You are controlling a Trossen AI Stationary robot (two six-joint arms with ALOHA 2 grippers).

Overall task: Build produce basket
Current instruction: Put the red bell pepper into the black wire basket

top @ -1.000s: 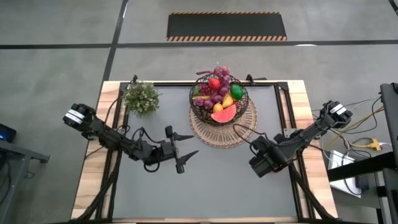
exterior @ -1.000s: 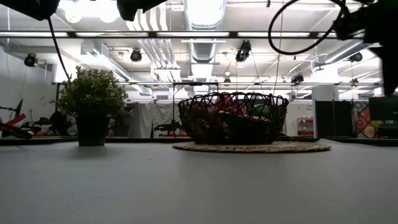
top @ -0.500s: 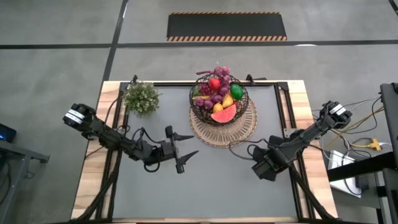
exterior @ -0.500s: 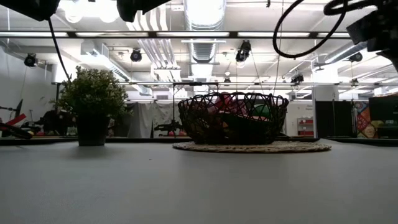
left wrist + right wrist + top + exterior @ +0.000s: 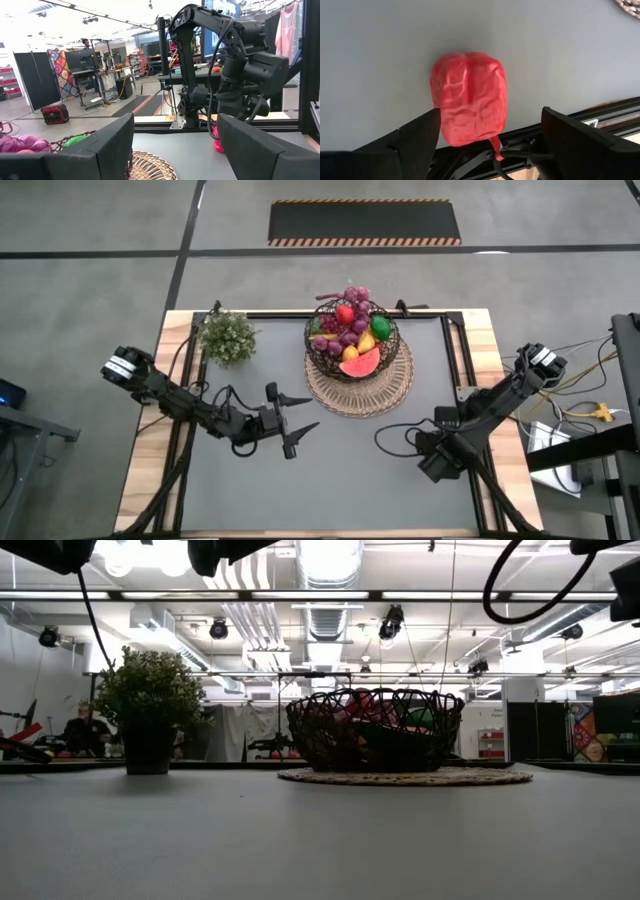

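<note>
- While the basket (image 5: 352, 338) sits on its round mat (image 5: 360, 385) at the far middle of the table (image 5: 330, 480), already heaped with grapes, a lime, a watermelon slice and other produce, one piece is not yet in it.
- Left of the basket, at the table's far left corner, stands a small potted plant (image 5: 227, 336); it is no part of the job and should be left alone.
- Nearer than the plant, and left of the basket, the left gripper (image 5: 300, 420) hangs over bare table with its fingers spread and nothing between them; it looks to be waiting.
- Right of the basket and nearer the front, close by the table's right rail, the right gripper (image 5: 490, 135) hovers with its fingers wide apart, empty.
- Straight under it, in its wrist view, lies a red pepper (image 5: 469, 97) on the grey surface, between the two fingers but touching neither; the left wrist view shows it as a red spot beneath the right arm.
- My judgement: the step in hand is picking up this pepper. To do it well, centre the fingers on either side of its widest part, come down until the tips nearly reach the table, then close gently, since a hollow toy can squirt sideways.
- The rail beside the pepper leaves little room on that side, so the descent should be vertical.
</note>
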